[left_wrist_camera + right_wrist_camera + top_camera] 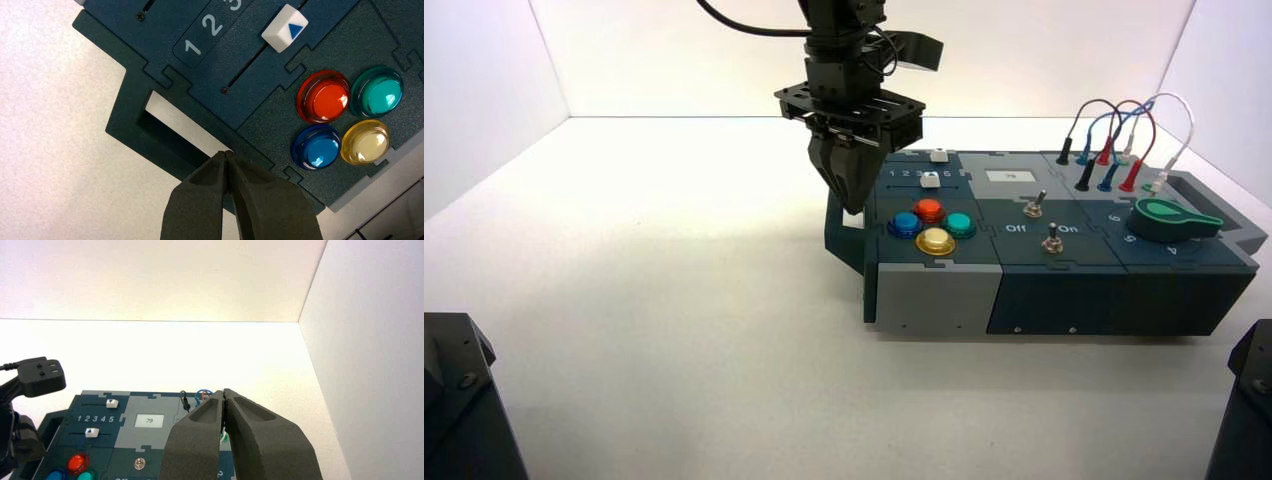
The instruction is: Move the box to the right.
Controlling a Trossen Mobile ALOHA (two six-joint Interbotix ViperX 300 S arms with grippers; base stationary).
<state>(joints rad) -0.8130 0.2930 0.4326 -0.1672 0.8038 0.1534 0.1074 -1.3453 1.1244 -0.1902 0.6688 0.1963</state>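
The dark blue-grey box (1064, 235) sits on the right part of the white table (674, 300), near the right wall (1236, 90). The left gripper (854, 208) is over the box's left side handle (844, 235), its fingers together; whether they touch the handle, I cannot tell. Close by are the blue button (904, 225), the red button (929, 211), the green button (960, 225) and the yellow button (935, 241). The green knob (1169, 220) is at the box's right end, with looped plug wires (1189, 125) behind it. The right gripper (224, 392) hangs idle, fingers together, on the robot's right.
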